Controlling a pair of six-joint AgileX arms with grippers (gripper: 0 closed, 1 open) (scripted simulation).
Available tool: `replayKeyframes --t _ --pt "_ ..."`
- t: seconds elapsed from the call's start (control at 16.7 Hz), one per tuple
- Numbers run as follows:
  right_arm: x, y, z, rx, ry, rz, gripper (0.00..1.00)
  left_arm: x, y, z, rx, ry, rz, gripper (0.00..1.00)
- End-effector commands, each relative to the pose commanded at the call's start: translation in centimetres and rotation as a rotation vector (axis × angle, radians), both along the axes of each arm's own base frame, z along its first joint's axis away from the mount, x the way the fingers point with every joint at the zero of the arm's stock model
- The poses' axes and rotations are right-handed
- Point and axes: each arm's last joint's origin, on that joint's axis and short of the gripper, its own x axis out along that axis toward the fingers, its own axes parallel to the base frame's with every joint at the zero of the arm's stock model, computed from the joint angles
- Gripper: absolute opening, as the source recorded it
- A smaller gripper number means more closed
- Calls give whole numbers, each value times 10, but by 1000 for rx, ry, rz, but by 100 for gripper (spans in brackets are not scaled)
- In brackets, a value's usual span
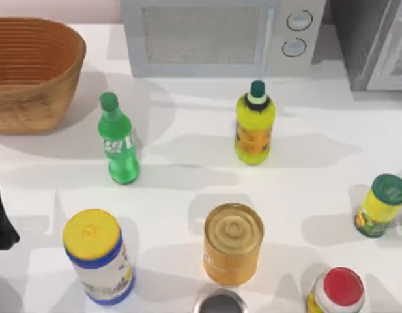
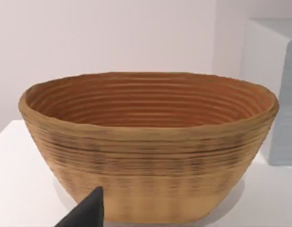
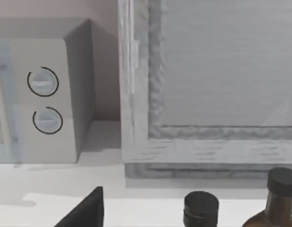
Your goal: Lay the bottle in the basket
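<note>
Standing upright at the table's left-centre, the green soda bottle (image 1: 118,140) is untouched, near the wicker basket (image 1: 31,107) at the far left corner but apart from it. Likely light, thin-walled plastic with a smooth, slippery, rounded body; judged best gripped across the labelled midsection, firmly but without crushing, then tipped to lie flat.

Left arm (image 1: 1,215) sits at the table's left edge; its wrist view faces the basket (image 2: 150,170) with one dark fingertip (image 2: 86,213) showing. Cannot tell how far either claw is open; nothing seen held.

Neighbours: yellow bottle (image 1: 254,127) to the right, yellow-lidded canister (image 1: 98,257) in front, gold tin (image 1: 232,242), microwave (image 1: 220,36) behind. Path from bottle to basket looks unobstructed; the canister stands closest to a left-side approach.
</note>
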Motion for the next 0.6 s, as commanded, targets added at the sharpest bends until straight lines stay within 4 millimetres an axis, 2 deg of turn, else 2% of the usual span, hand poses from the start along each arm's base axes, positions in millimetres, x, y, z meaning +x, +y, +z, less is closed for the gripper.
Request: replayKeyframes --t 0.36,0.6 --pt "0 0 0 0 0 0 100 5 -2 8 12 12 -60 100" --pt "0 0 0 0 0 0 100 24 -6 19 35 70 -171 100"
